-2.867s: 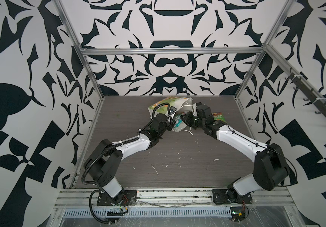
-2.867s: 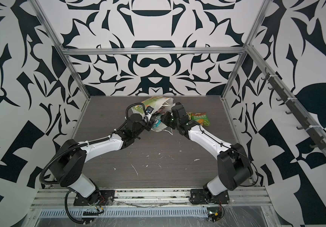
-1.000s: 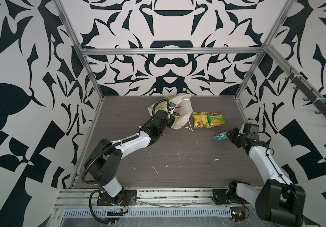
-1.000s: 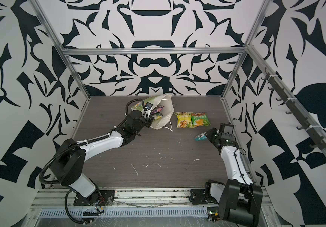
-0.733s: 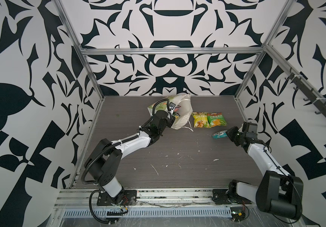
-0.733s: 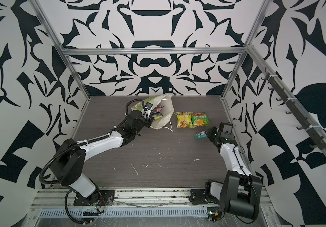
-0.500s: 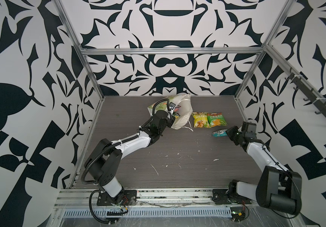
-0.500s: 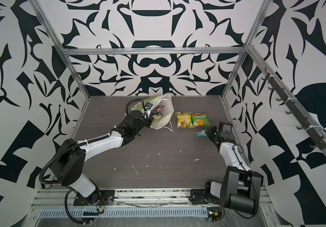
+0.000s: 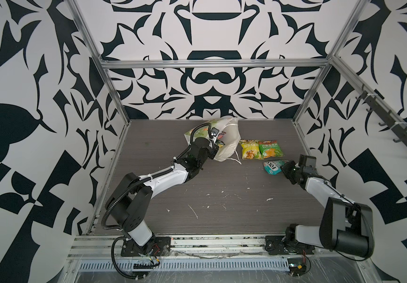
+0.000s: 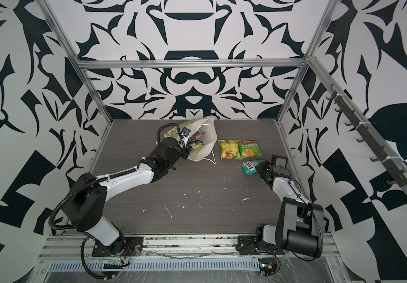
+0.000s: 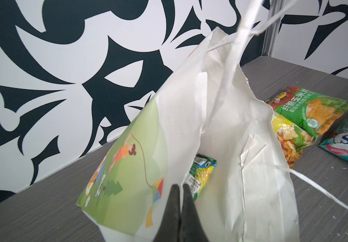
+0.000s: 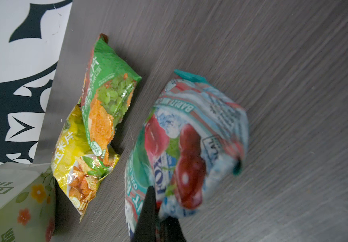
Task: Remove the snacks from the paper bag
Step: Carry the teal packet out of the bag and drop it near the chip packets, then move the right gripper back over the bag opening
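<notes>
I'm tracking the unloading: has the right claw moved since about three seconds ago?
Yes. The right claw left the paper bag's mouth and went rightward, past the green packet, carrying the teal packet.

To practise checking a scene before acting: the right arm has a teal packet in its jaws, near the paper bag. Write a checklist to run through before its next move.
1. The left jaws are shut on the paper bag rim: ok.
2. The right jaws are shut on the teal packet: ok.
3. Teal packet apart from the yellow packet and green packet: ok.
4. Teal packet resting on the table: cannot tell.
5. Bag emptied: not ok; a green-and-yellow packet lies inside.
</notes>
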